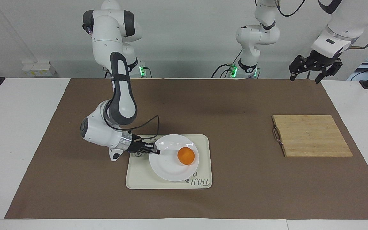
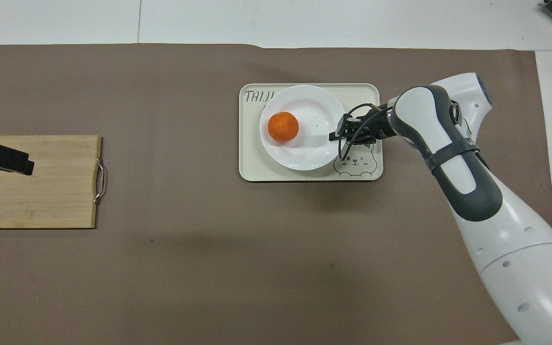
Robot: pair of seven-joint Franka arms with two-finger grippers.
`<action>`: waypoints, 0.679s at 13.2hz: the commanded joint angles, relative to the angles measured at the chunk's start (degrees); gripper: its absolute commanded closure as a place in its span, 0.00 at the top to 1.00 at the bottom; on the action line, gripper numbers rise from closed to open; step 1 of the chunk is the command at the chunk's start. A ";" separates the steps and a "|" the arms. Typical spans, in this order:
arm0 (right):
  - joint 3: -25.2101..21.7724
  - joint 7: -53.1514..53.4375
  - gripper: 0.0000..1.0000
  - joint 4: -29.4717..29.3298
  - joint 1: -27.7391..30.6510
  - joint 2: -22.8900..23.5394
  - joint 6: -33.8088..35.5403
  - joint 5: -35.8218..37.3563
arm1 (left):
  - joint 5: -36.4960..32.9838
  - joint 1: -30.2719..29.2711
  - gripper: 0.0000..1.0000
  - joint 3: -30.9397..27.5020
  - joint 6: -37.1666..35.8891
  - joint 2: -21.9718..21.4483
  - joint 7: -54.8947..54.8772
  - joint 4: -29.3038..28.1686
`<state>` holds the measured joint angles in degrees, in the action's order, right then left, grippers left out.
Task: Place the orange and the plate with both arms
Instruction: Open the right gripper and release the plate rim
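Right end effector [image 1: 157,151]: clamped on the rim of the plate, at the side toward the right arm's end of the desk [image 1: 24,127].
Plate [image 1: 168,166]: white, lying on the tray.
Orange [image 1: 186,156]: resting on the plate, off centre, away from the gripped rim.
Tray [image 1: 139,179]: cream, with a bear drawing, on the brown mat [image 1: 235,105].
Left end effector [image 1: 315,67]: fingers spread, holding nothing, waiting raised over the cutting board's end of the desk.
Cutting board [image 1: 311,135]: wooden, well apart from the tray, toward the left arm's end.
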<state>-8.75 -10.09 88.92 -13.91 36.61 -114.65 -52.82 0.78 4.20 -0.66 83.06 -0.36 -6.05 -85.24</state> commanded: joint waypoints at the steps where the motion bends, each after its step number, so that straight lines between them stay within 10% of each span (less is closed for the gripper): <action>1: 0.49 -1.42 0.00 -1.03 0.28 0.39 -0.05 0.35 | -0.86 0.28 1.00 -0.13 -0.97 -0.43 0.52 0.25; 4: 0.49 -1.33 0.05 2.48 -1.03 0.04 -6.35 -0.09 | -0.86 0.28 1.00 -0.13 -0.97 -0.43 0.52 0.25; 6: 0.40 -1.24 0.67 2.31 -0.95 -0.05 -6.38 0.17 | -0.86 0.28 1.00 -0.13 -0.97 -0.43 0.52 0.25; 9: 0.23 -1.51 1.00 1.87 -0.24 -0.31 -6.11 0.70 | -0.86 0.19 1.00 -0.13 -0.97 -0.43 0.52 0.25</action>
<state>-8.80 -10.52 90.50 -14.87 36.78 -120.29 -52.81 0.78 4.20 -0.66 83.06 -0.36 -6.05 -85.24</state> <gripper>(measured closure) 0.529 0.000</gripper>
